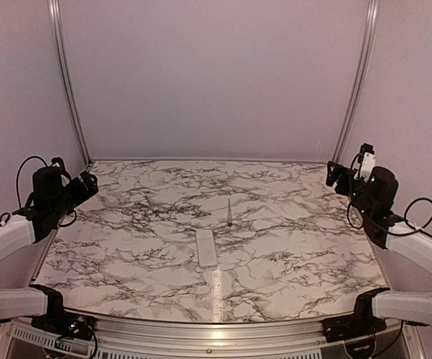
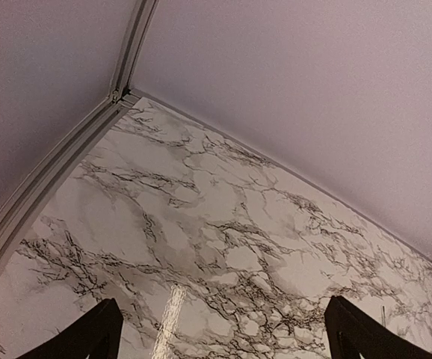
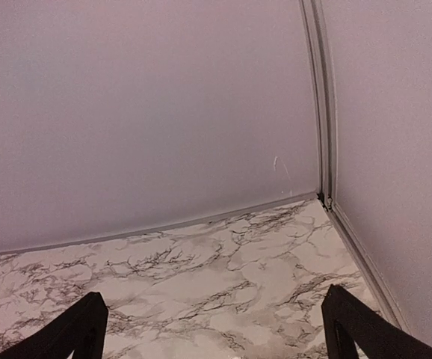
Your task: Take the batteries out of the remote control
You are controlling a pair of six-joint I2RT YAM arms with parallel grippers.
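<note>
The white remote control [image 1: 206, 247] lies flat near the middle of the marble table [image 1: 126, 224], its long side running front to back. No batteries show; I cannot see inside the remote. My left gripper [image 1: 87, 184] hangs open at the table's left edge, far from the remote. In the left wrist view its dark fingertips [image 2: 89, 333] stand wide apart over bare marble. My right gripper [image 1: 334, 176] hangs open at the right edge. In the right wrist view its fingertips [image 3: 358, 329] are wide apart with nothing between them.
A long thin grey rod with a dark tip [image 1: 229, 212] lies just behind the remote. Pale walls with metal corner rails [image 1: 66, 82] enclose the table on three sides. A bright light streak [image 1: 216, 288] reflects on the marble in front of the remote.
</note>
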